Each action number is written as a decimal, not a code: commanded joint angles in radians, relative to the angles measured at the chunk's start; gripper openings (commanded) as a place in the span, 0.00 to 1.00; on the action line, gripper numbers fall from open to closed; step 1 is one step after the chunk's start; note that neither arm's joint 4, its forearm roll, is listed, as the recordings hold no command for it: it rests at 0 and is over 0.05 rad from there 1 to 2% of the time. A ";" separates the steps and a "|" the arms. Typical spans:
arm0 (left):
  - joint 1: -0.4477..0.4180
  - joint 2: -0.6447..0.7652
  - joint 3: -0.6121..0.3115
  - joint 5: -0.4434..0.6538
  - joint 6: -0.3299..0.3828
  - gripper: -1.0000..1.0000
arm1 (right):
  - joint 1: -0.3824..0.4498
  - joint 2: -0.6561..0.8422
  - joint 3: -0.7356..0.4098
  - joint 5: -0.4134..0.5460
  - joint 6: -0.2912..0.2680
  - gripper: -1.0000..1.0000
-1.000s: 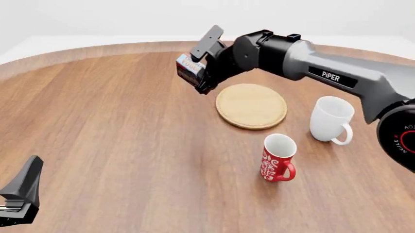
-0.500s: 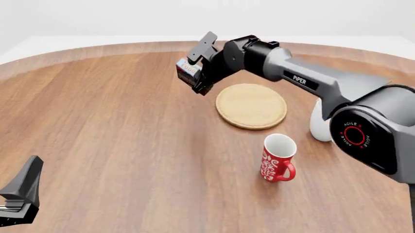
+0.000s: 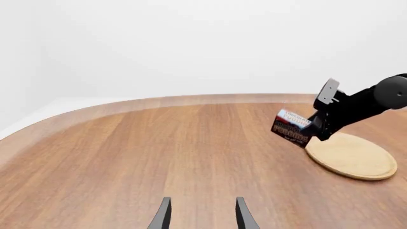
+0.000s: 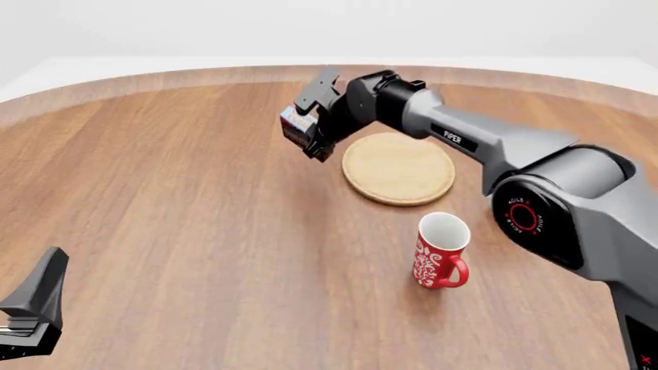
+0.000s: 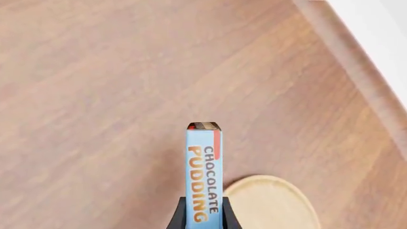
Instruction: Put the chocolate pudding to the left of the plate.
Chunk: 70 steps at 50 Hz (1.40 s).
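Left wrist view. Left gripper (image 3: 202, 214): two dark fingers spread apart over bare wooden table (image 3: 127, 157), nothing between them. Chocolate pudding (image 3: 292, 127): carton held tilted in the air by the right gripper (image 3: 313, 128), just beside the far-left rim of the plate (image 3: 351, 156), lifted clear of the tabletop.

Front view. Plate (image 4: 399, 168): round tan disc, flat on the table (image 4: 185, 216). Chocolate pudding (image 4: 299, 126): aloft, just beyond the plate's left rim, clamped by the right gripper (image 4: 311, 129). Red mug (image 4: 440, 251): upright, near the plate on its near side, handle toward the camera's right. Left gripper (image 4: 31, 312): well apart from the plate, low at the near left; spread not readable here.

Right wrist view. Right gripper (image 5: 202, 215): fingers closed against the narrow sides of the chocolate pudding (image 5: 204, 174), blue lettered face up. Plate (image 5: 270, 202): below, beside the carton.
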 commanded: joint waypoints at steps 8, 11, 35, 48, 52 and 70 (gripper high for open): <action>0.000 0.000 0.000 0.000 0.000 1.00 | -0.004 0.034 -0.009 -0.016 0.022 0.00; 0.000 0.000 0.000 0.000 0.000 1.00 | -0.004 0.037 -0.008 -0.017 0.023 0.00; 0.000 0.000 0.000 0.000 0.000 1.00 | 0.004 0.051 0.010 -0.022 0.033 0.00; 0.000 0.000 0.000 0.000 0.000 1.00 | 0.003 0.069 -0.003 -0.013 0.029 0.00; 0.000 0.000 0.000 0.000 0.000 1.00 | 0.002 0.074 -0.002 -0.016 0.030 0.00; 0.000 0.000 0.000 0.000 0.000 1.00 | 0.012 0.074 0.009 -0.021 0.036 0.00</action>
